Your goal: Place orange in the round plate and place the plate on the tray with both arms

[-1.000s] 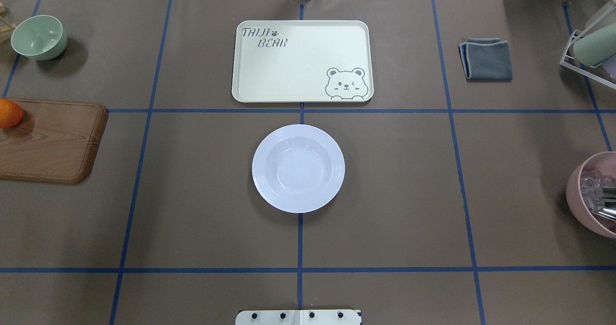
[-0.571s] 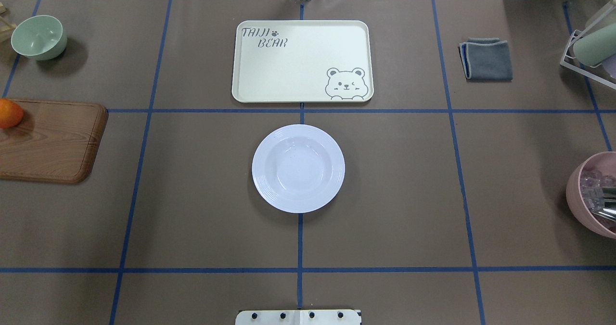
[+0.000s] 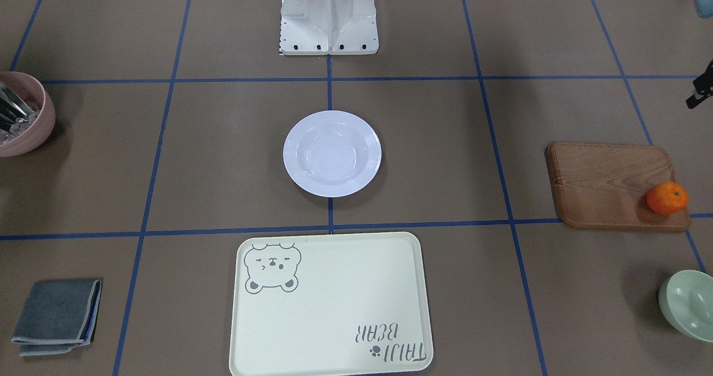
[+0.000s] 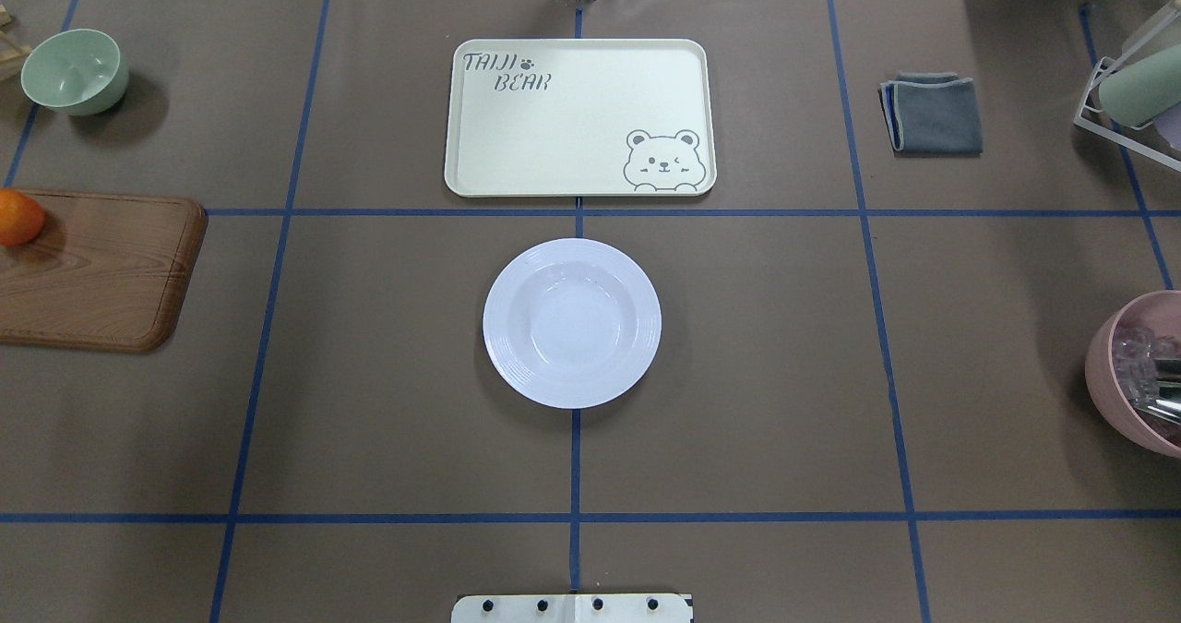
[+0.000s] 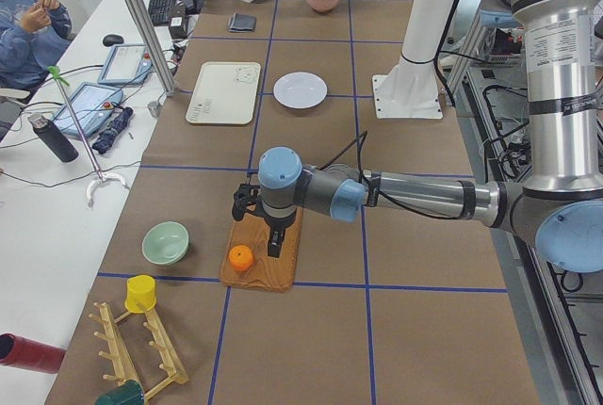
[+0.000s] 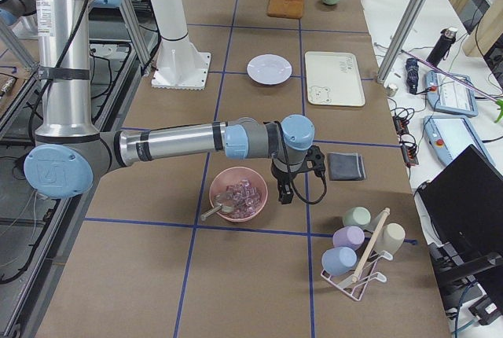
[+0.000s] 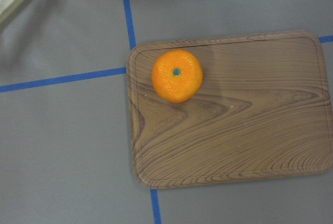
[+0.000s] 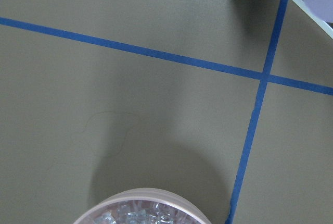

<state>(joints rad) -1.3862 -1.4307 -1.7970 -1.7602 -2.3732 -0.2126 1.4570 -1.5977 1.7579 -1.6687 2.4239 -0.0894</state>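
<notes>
While the orange (image 7: pixel 177 75) sits at a corner of the wooden board (image 7: pixel 234 130), the left tool (image 5: pixel 260 230) hangs over it, fully open. Round plate (image 4: pixel 572 323) sits on the counter (image 4: pixel 369 374) near the tray (image 4: pixel 579 117); right tool (image 6: pixel 294 184), likewise fully open.

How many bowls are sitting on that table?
2. A pale green bowl sits on the robot's left, on the far side of the wooden board. A pink bowl holding clear pieces sits on the robot's right. None seems hidden.
</notes>
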